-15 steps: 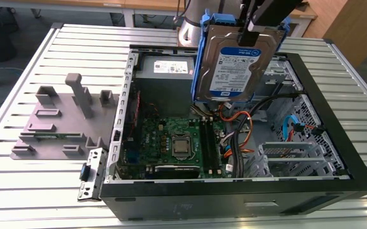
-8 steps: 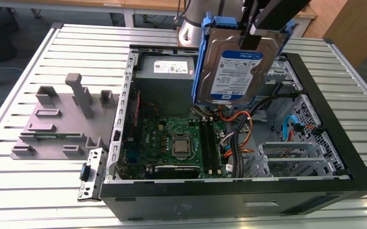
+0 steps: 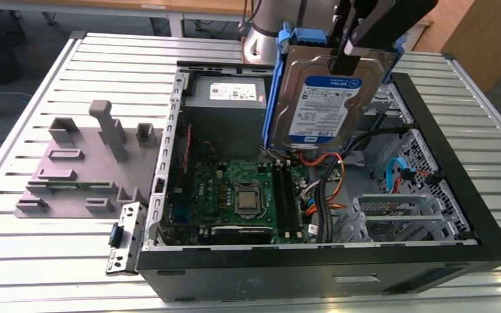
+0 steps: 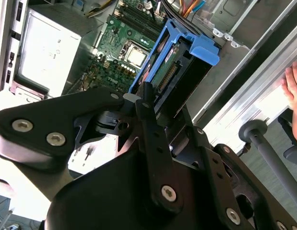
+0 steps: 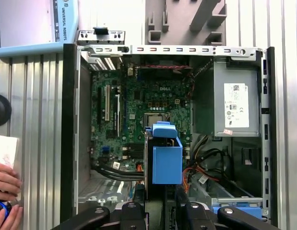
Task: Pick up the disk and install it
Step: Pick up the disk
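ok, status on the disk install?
Gripper shut on the disk, upright over the open case. Not seated yet. Orange cables in the case close by.

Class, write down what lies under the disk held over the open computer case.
Below the disk lies the green motherboard, with the processor socket and orange cables showing past its edges. The stretch of board straight beneath the disk is covered.

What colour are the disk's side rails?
Blue; the rails show best in the first wrist view.
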Action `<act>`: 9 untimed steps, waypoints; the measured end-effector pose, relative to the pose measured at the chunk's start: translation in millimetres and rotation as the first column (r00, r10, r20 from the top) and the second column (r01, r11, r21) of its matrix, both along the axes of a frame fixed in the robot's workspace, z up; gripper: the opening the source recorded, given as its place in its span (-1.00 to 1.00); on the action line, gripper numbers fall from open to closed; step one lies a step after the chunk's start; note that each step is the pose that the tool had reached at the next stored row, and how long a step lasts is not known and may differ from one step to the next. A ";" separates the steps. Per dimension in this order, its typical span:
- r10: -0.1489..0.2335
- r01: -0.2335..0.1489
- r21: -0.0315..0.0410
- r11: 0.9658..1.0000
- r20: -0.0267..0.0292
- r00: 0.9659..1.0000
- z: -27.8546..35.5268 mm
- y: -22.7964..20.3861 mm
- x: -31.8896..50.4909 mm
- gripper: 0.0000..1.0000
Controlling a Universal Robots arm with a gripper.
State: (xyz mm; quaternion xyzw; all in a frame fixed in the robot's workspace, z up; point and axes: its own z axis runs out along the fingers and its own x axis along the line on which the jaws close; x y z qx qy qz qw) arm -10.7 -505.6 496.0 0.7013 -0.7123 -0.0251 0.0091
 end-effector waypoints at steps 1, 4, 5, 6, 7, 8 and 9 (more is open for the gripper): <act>0.000 0.000 0.000 1.000 0.000 1.000 -0.1 -1.8 0.0 -0.31; 0.000 0.000 0.000 1.000 0.000 1.000 0.0 -7.3 0.1 -0.31; 0.000 0.000 0.000 1.000 0.000 1.000 0.0 -9.4 0.1 -0.31; 0.000 0.000 0.000 1.000 0.000 1.000 -0.1 -11.3 0.1 -0.31; 0.000 0.000 0.000 1.000 0.000 1.000 -0.1 -13.2 0.1 -0.31; 0.000 0.000 0.000 1.000 0.000 1.000 -0.1 -15.0 0.1 -0.31; 0.000 0.000 0.000 1.000 0.000 1.000 -0.1 -16.7 0.1 -0.31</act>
